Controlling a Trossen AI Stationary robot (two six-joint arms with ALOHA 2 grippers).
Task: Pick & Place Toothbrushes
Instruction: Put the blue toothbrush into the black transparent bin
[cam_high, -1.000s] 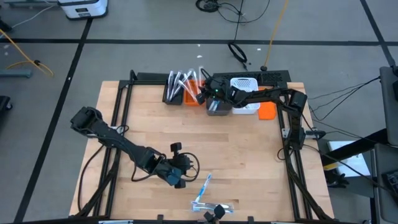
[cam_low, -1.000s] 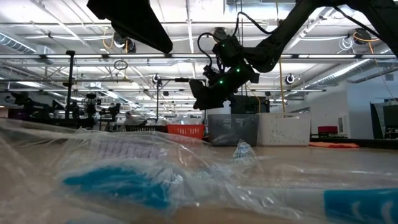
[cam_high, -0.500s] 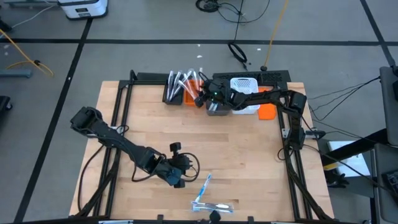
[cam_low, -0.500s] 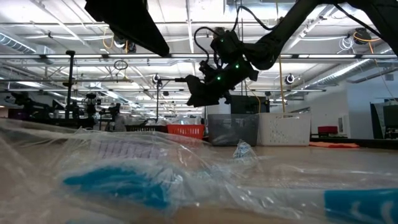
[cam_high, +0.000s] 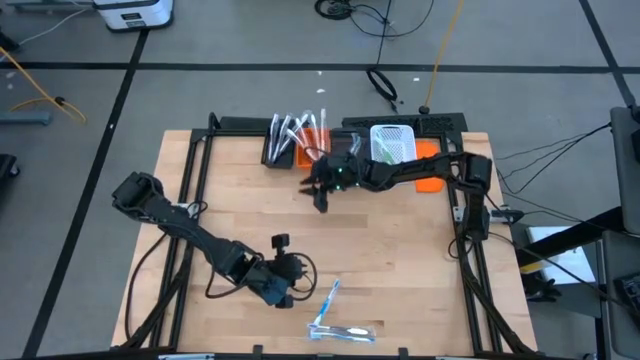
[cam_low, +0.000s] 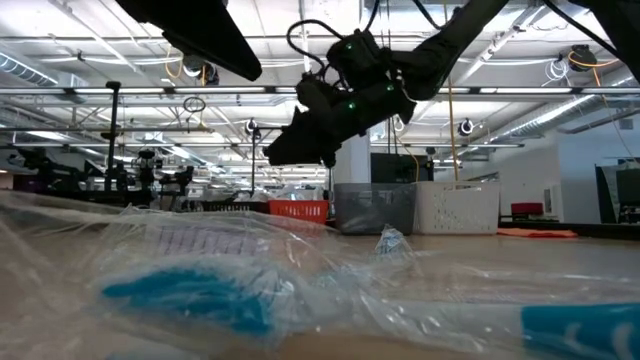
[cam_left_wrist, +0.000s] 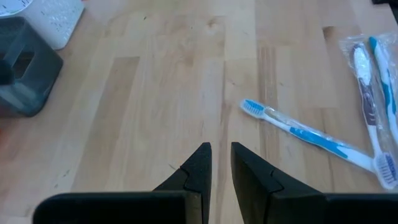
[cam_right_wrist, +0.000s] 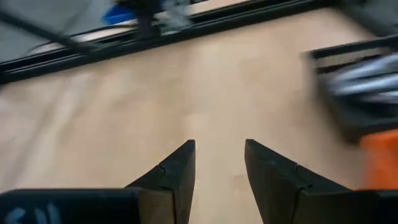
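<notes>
Wooden table (cam_high: 380, 260) within a black frame, on a grey floor crossed with dark tape lines; a large open hall shows behind in the low view. Lower left of centre in the high view, the left gripper (cam_high: 283, 292) sits low over the table, jaws nearly closed with a narrow gap, grasping nothing. Just right of it, at bottom centre, lie a blue-and-white toothbrush (cam_high: 329, 297) and a clear packet (cam_high: 345, 332) holding more brushes; the left wrist view shows the loose brush (cam_left_wrist: 298, 130) lying ahead of the fingers, apart from them. At upper centre, a dark bin (cam_high: 279, 148) and orange bin (cam_high: 312, 147) hold several brushes standing at a lean. The right gripper (cam_high: 318, 190) hangs just below those bins, jaws parted and empty. Grey (cam_high: 350, 143) and white (cam_high: 393, 143) bins stand to its right. Judgement: a brush appears delivered; the next pick is still to be made. The right gripper must align over the loose brush and close on its handle.
</notes>
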